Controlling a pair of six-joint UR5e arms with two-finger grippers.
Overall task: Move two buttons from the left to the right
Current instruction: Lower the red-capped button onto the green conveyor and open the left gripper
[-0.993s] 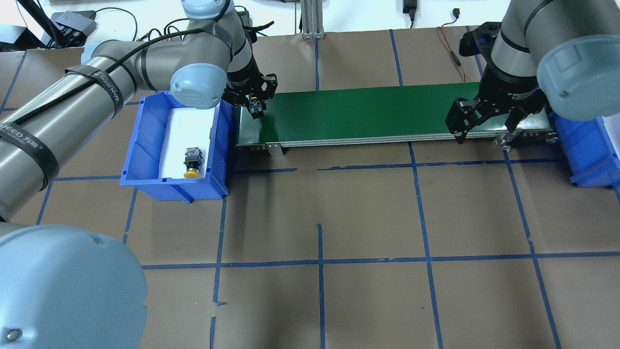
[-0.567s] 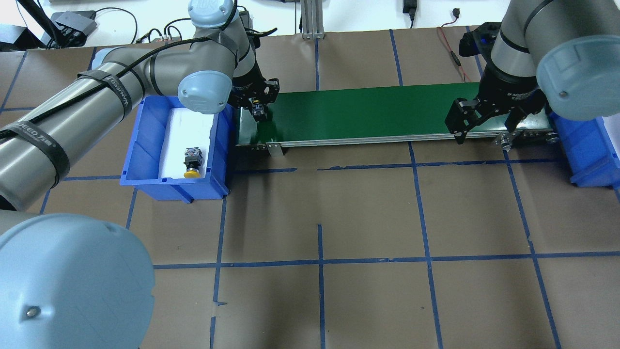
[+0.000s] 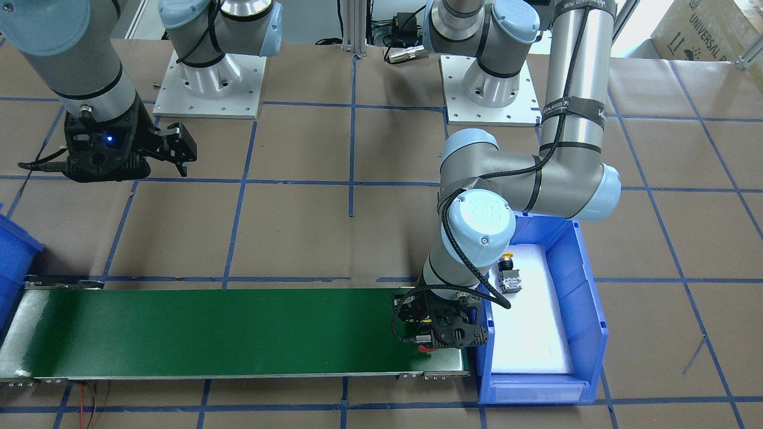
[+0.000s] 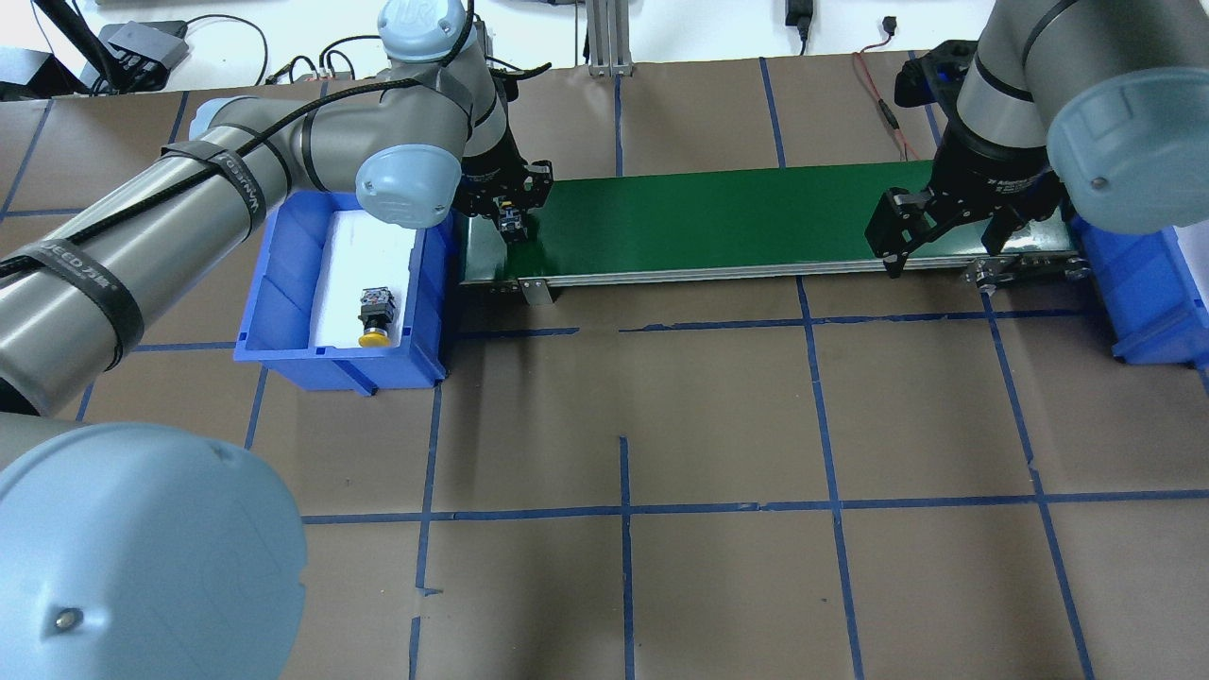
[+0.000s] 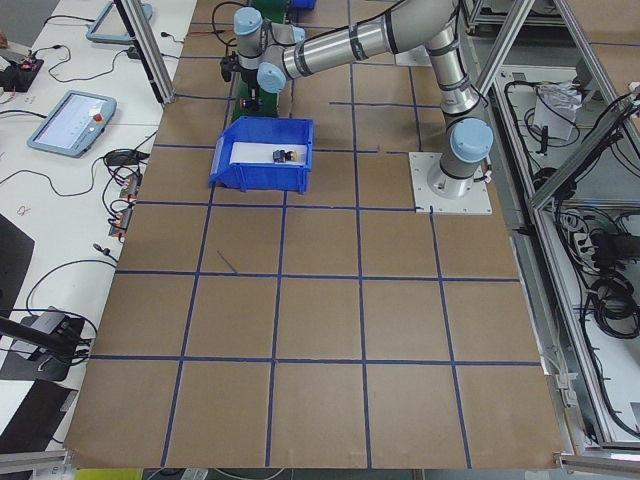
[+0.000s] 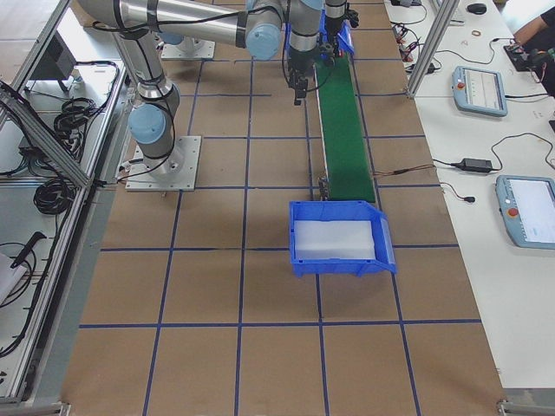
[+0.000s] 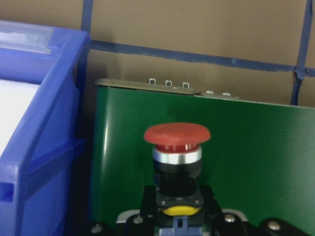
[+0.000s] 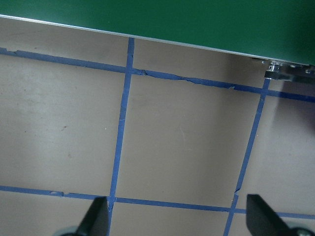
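The brown table (image 4: 718, 425), gridded with blue tape, fills the overhead view. A green conveyor belt (image 4: 718, 222) runs across its upper middle. A blue bin (image 4: 283, 283) lined with white foam sits at the belt's left end, and another blue bin (image 4: 1148, 293) at the right edge of the frame. The left pincer (image 4: 510, 215) hangs over the belt's left end, clamped on the contact block of the red button (image 7: 177, 142), cap pointing away from the wrist; whether it touches the belt I cannot tell. The right pincer (image 4: 945, 246) hovers spread wide at the belt's right end. The yellow button (image 4: 375, 316) lies on the foam, lower right of the left bin.
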